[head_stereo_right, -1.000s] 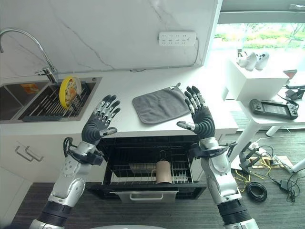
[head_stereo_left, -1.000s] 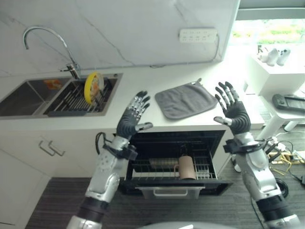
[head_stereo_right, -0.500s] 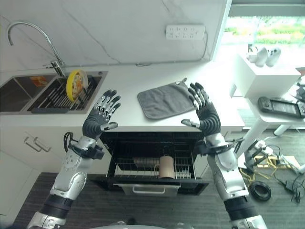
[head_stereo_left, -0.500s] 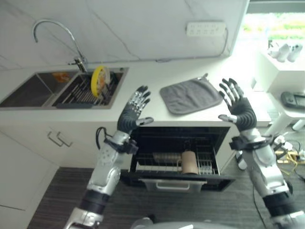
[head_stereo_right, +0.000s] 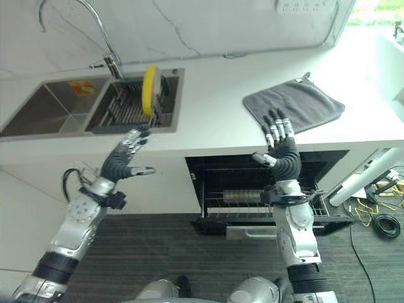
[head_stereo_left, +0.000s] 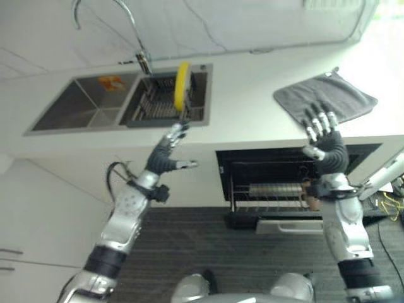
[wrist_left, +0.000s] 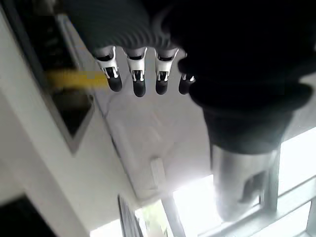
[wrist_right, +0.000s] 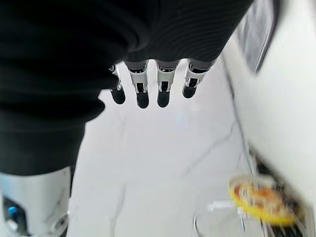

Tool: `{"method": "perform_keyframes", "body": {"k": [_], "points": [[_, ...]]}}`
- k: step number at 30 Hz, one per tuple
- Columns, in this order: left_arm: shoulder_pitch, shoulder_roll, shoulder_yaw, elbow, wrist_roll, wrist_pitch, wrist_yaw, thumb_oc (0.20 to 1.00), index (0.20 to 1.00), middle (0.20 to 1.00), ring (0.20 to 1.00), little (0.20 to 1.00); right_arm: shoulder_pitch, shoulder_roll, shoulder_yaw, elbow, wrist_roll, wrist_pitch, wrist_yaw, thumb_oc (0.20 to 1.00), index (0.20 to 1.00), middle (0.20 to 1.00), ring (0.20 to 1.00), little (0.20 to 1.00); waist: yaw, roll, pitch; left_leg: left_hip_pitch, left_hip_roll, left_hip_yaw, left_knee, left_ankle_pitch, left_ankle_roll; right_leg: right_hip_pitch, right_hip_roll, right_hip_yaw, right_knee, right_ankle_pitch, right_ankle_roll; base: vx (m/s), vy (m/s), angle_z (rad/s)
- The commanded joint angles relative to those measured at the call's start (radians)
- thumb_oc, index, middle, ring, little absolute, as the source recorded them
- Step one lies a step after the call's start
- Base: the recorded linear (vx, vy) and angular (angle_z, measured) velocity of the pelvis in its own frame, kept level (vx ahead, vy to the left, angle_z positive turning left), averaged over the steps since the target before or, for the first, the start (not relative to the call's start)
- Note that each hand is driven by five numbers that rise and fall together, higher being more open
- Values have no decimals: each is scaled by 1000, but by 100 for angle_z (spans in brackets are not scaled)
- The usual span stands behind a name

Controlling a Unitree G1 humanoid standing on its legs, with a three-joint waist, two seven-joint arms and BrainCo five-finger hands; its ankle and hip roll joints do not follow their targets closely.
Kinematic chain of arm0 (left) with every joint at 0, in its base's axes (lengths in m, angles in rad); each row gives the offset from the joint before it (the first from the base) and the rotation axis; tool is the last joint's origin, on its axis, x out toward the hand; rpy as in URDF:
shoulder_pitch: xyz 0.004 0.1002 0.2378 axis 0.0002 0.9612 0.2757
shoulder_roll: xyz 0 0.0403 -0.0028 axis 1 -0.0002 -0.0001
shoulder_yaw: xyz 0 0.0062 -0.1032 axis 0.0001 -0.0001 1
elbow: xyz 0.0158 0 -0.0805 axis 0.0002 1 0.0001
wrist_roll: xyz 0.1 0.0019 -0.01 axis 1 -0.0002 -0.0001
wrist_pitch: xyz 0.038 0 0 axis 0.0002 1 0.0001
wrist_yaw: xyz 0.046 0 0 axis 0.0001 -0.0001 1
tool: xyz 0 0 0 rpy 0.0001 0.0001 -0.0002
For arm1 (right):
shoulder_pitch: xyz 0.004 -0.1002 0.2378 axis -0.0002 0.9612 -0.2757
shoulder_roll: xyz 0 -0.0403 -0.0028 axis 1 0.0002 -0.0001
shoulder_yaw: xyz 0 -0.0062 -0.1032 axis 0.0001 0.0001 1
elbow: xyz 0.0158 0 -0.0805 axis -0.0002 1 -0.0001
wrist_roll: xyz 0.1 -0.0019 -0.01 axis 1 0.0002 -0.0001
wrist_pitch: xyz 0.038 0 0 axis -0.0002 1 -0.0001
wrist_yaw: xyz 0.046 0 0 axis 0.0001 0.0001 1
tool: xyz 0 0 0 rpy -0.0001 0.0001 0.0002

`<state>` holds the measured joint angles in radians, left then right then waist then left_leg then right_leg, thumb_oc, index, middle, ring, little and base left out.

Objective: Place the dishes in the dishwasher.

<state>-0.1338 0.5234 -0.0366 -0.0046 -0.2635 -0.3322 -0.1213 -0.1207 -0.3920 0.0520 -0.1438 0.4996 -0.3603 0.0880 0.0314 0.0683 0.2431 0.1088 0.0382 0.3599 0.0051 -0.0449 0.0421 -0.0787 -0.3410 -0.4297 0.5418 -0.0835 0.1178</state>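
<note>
A yellow plate (head_stereo_right: 150,89) stands on edge in the rack (head_stereo_right: 129,108) in the right basin of the sink (head_stereo_right: 50,108), just in front of the tap (head_stereo_right: 101,39). Its long axis is upright and its faces turn to the sides.

The left hand (head_stereo_right: 124,159) is raised in front of the counter (head_stereo_right: 208,117) below the rack, fingers straight and spread, thumb out, holding nothing. The right hand (head_stereo_right: 281,151) is raised upright, also wide and empty, before the open dishwasher (head_stereo_right: 265,196), right of the sink, near a grey cloth (head_stereo_right: 294,106).

Compared with a second ago the view has swung left, so the sink sits more central. Both hands are as spread as before, and the plate is in the same slot.
</note>
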Motion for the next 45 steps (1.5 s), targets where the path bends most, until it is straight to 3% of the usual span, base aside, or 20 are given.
{"method": "perform_keyframes", "body": {"k": [1,2,4,10,14,18,19,24,31,33,34,35,36,37,38,39,40,41,43,45], "points": [[-51,-7,-10,-58,8,-77,-8,1000,1000,1000,1000,1000,-71,-20,-7,6,-11,-59,-39,1000,1000,1000,1000,1000,8,-25,-68,63,-21,-57,-44,-46,-30,133,179,-34,-234,-4,16,25,11,-13],[-51,-12,-20,-61,52,-71,-1,1000,1000,1000,1000,1000,-74,-16,-2,10,-14,-65,-43,1000,1000,1000,1000,1000,3,-40,-67,56,-45,-79,-38,-52,-28,137,241,-5,-283,-6,8,0,0,0],[-40,-33,-40,-69,58,-68,-18,1000,1000,1000,1000,1000,-61,-19,-14,3,-5,-66,-37,1000,1000,1000,1000,1000,-18,-59,-61,18,-71,-133,11,-49,-26,160,313,69,-389,-23,-48,21,-49,31],[8,-66,-27,-70,37,-71,-40,1000,1000,1000,1000,1000,-38,-19,-36,23,39,-69,21,1000,1000,1000,1000,1000,-31,-65,-95,29,-54,-88,5,-40,-53,217,310,93,-531,11,-55,59,-59,20],[15,-71,-29,-69,2,-67,-48,1000,1000,1000,1000,1000,-34,-29,-50,33,67,-64,32,1000,1000,1000,1000,1000,-25,-88,-84,-58,-38,-86,203,-82,-72,234,293,112,-557,29,-71,10,-57,1],[21,-84,-29,-77,-13,-45,-65,1000,1000,1000,1000,1000,-37,-7,-44,34,36,-63,27,1000,1000,1000,1000,1000,-27,-77,-79,-64,16,-80,114,-20,-90,233,292,119,-549,22,-70,58,76,2],[24,-83,-31,-73,-26,-45,-64,1000,1000,1000,1000,1000,-38,-7,-33,30,19,-62,10,1000,1000,1000,1000,1000,-29,-68,-81,-58,48,-81,43,35,-109,242,292,119,-552,16,-68,132,176,5],[34,-85,-25,-82,-45,-50,-78,1000,1000,1000,1000,1000,-31,-20,-26,24,11,-70,-16,1000,1000,1000,1000,1000,-31,-52,-83,-60,145,-115,-75,178,-162,257,277,128,-542,-6,-65,123,179,0],[40,-72,-5,-86,-74,-43,-111,1000,1000,1000,1000,1000,-33,-49,-21,3,12,-76,-26,1000,1000,1000,1000,1000,-41,-30,-78,-51,225,-243,-90,238,-180,237,234,208,-433,-62,-61,186,338,-42],[34,-65,-6,-80,-76,-56,-125,1000,1000,1000,1000,1000,-48,-55,-9,-3,9,-69,-39,1000,1000,1000,1000,1000,-39,-10,-72,-35,205,-312,-91,185,-172,223,196,255,-388,-77,-38,222,652,-62],[30,-60,-12,-79,-77,-57,-124,1000,1000,1000,1000,1000,-53,-54,-3,2,8,-70,-42,1000,1000,1000,1000,1000,-41,-1,-69,-24,188,-322,-92,154,-167,215,176,265,-376,-76,-25,238,946,-97],[13,-49,-36,-63,-44,-46,-127,1000,1000,1000,1000,1000,-47,-41,-9,1,26,-55,-64,1000,1000,1000,1000,1000,-62,12,-66,2,152,-300,-84,113,-149,207,116,273,-376,-33,18,150,647,-105],[10,-48,-40,-60,-42,-48,-127,1000,1000,1000,1000,1000,-46,-41,-11,-1,27,-53,-65,1000,1000,1000,1000,1000,-61,10,-65,4,147,-298,-82,111,-146,210,110,274,-383,-27,22,151,884,-114],[-15,-43,-53,-50,-44,-18,-116,1000,1000,1000,1000,1000,-16,12,-12,4,21,-48,-28,1000,1000,1000,1000,1000,-69,13,-58,31,75,-262,-79,67,-104,175,19,253,-402,124,60,60,498,-87],[-13,-43,-51,-51,-39,-16,-115,1000,1000,1000,1000,1000,-13,17,-11,4,16,-45,-25,1000,1000,1000,1000,1000,-66,12,-57,34,70,-256,-79,63,-100,172,14,251,-403,133,62,-12,687,-92],[40,-26,-6,-74,-15,-10,-78,1000,1000,1000,1000,1000,-15,46,4,4,27,-17,51,1000,1000,1000,1000,1000,-22,11,-47,64,57,-120,-92,46,-84,155,-6,61,-354,189,79,-93,300,-100],[56,-24,9,-81,-18,-16,-82,1000,1000,1000,1000,1000,-18,47,14,7,33,-23,53,1000,1000,1000,1000,1000,-11,14,-46,68,57,-93,-92,40,-81,150,10,38,-344,167,76,-174,380,-171],[75,-17,35,-88,-50,-31,-120,1000,1000,1000,1000,1000,-8,51,25,0,26,-36,33,1000,1000,1000,1000,1000,-5,19,-46,62,47,-76,-92,26,-65,124,63,25,-287,123,63,-133,194,-209],[75,-14,46,-87,-61,-38,-130,1000,1000,1000,1000,1000,3,62,28,-10,8,-44,25,1000,1000,1000,1000,1000,-1,9,-49,63,22,-69,-92,-5,-44,129,95,19,-262,68,61,-65,157,-153],[68,-17,44,-88,-62,-30,-123,1000,1000,1000,1000,1000,2,64,29,-5,3,-49,19,1000,1000,1000,1000,1000,4,-2,-52,56,6,-67,-92,-11,-36,137,101,8,-284,75,55,-47,26,-27]]}}
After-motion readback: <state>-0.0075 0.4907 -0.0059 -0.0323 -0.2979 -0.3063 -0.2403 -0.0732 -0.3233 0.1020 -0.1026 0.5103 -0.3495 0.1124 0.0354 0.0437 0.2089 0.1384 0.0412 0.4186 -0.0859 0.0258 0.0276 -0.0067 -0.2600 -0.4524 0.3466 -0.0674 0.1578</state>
